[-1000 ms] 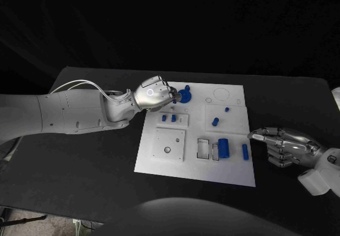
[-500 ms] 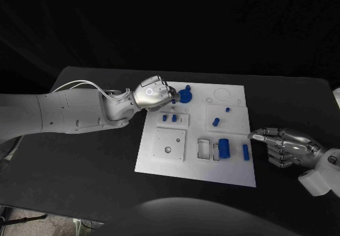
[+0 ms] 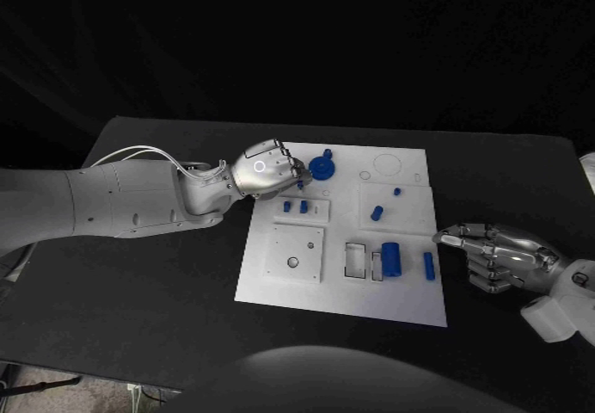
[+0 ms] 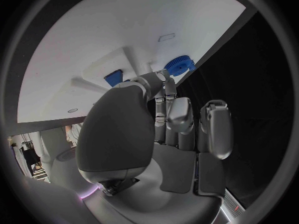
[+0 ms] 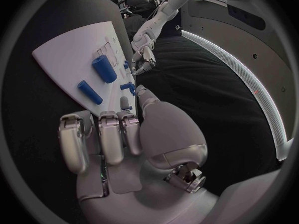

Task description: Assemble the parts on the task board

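The white task board [image 3: 407, 297] lies mid-table. A blue gear [image 3: 322, 166] sits at its far left corner. My left hand [image 3: 266, 169] is just left of the gear, its thumb and a finger meeting at the tips beside it, the other fingers curled; a small blue piece shows at their tips. The left wrist view has the gear [image 4: 180, 64] just past the fingertips [image 4: 163, 77]. Two small blue pegs [image 3: 295, 206] stand close together. A thick blue cylinder [image 3: 392, 258] and a slim peg [image 3: 429, 265] lie near the right edge. My right hand [image 3: 496, 254] hovers curled above the table beside them, holding nothing.
Two more small blue pieces [image 3: 377, 212] [image 3: 397, 191] sit on the board's right half. A raised square plate [image 3: 297, 252] with a hole and two rectangular slots [image 3: 356, 261] lie on the near half. Black table surrounds the board.
My left hand has drawn slightly left, away from the gear, which now shows more fully. The right hand has not moved.
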Robot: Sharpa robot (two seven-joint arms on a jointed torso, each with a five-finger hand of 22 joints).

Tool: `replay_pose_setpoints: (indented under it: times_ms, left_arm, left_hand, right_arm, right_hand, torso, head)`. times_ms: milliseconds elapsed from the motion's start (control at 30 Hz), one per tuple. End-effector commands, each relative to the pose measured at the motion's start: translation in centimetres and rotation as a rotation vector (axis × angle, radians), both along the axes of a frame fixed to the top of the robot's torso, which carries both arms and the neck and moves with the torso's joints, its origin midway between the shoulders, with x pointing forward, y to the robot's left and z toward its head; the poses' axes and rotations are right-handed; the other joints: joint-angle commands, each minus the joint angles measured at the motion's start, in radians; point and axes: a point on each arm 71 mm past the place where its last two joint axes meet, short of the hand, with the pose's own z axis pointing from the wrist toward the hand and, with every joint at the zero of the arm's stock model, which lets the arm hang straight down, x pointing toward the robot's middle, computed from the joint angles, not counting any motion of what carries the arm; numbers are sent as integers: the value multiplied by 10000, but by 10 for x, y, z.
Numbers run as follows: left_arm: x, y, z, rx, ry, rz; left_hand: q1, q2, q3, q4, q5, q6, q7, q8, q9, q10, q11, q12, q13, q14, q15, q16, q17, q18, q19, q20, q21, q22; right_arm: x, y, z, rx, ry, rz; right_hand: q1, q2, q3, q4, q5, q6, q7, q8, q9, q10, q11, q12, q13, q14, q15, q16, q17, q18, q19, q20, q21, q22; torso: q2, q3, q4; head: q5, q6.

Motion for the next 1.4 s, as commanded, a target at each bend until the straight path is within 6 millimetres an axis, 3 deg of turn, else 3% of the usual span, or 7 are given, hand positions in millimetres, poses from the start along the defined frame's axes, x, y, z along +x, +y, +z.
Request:
replay_pose_setpoints:
  times_ms: [33,400,967,1400]
  left_arm:
    - [-3,-2,1,-279,-206,-417]
    - [-1,-4,-1,-296,-193,-403]
    - [-1,-5,-2,-291,-182,-440]
    - [-4,-3,-3,8,-130,-755]
  left_hand:
    - [91,7,-43,2,69,144,89,-58,-1,76,-8,-50,-9,216,78,-31,10,-81,408,58,-43,2199]
    - [91,1,-58,2,75,157,91,-68,-7,92,-5,-53,-14,217,79,-32,10,-83,413,60,-32,2202]
    - [95,-12,-96,11,11,186,82,-113,-36,111,-17,-83,-40,218,83,-51,-11,-78,406,61,-52,2197]
    - [282,-236,-220,-55,-356,390,-70,-277,-145,72,-189,-223,-159,196,101,-120,-63,-52,351,73,-189,2162]
  right_arm:
    - [-1,1,0,109,-51,133]
    - [-2,2,-1,125,-41,155]
    - [-2,2,-1,135,-47,145]
    - [-2,2,-1,130,-38,147]
  right_hand:
    - [96,12,8,-64,8,72,-4,-66,-10,1044,-4,-52,2607,1043,-40,34,2627,-64,1061,-69,44,2631]
    - [103,22,10,-68,10,73,-2,-72,-18,1044,-4,-52,2607,1043,-42,34,2627,-64,1061,-70,44,2631]
    - [105,24,10,-69,13,74,-1,-75,-22,1044,-4,-52,2607,1043,-42,34,2627,-64,1061,-71,44,2631]
    - [112,28,12,-74,16,78,-2,-75,-24,1044,-3,-52,2607,1043,-42,34,2627,-64,1061,-71,44,2631]
  torso:
    - [5,-10,7]
    - [-8,12,-5]
    - [-7,14,-4]
    - [-14,8,-4]
  head:
    - [-9,-1]
    - [28,-1]
    - [1,-1]
    - [22,-1]
